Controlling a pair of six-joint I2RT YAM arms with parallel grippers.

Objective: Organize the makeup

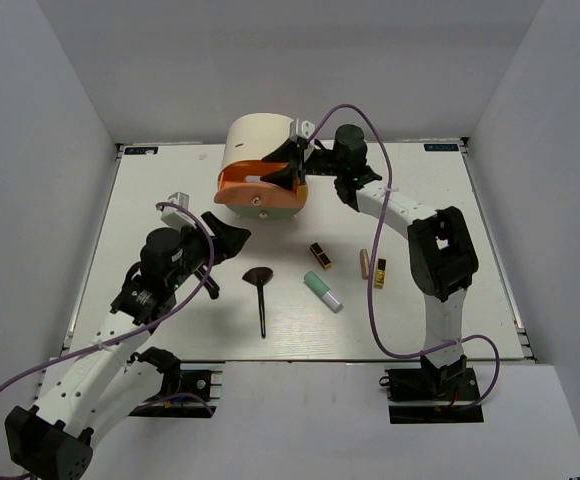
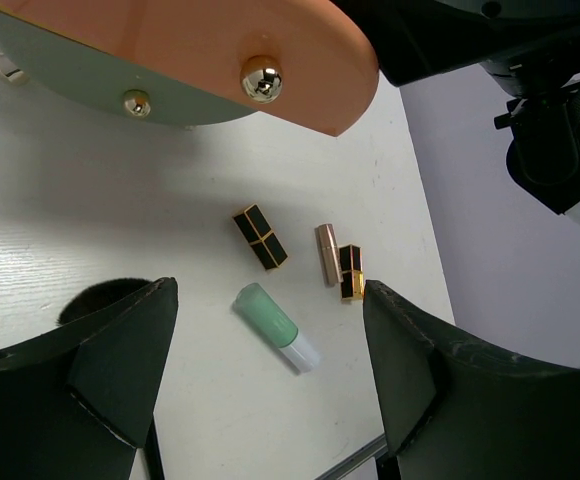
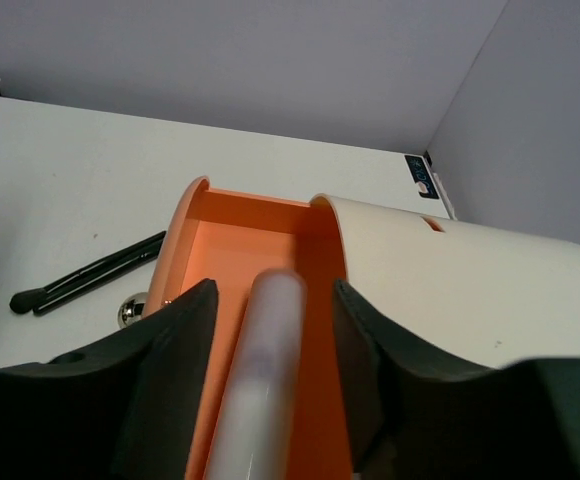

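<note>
My right gripper (image 1: 288,170) (image 3: 273,290) is open over the pulled-out orange drawer (image 3: 230,250) of the round cream box (image 1: 255,145). A blurred small white bottle (image 3: 260,370) sits between its fingers with a gap on each side. My left gripper (image 1: 232,232) (image 2: 270,290) is open and empty above the table. On the table lie a black-and-gold lipstick (image 1: 319,255), a rose-gold tube (image 1: 365,263), a second lipstick (image 1: 379,273), a mint-green white-capped tube (image 1: 322,290) and a black fan brush (image 1: 260,295). A thin black stick brush (image 3: 90,275) shows in the right wrist view.
The orange drawer front (image 2: 170,45) with its gold knob (image 2: 260,78) juts out over a closed lower drawer (image 2: 80,85). The white table (image 1: 450,300) is walled at the back and sides. The right arm (image 1: 440,250) stands right of the makeup.
</note>
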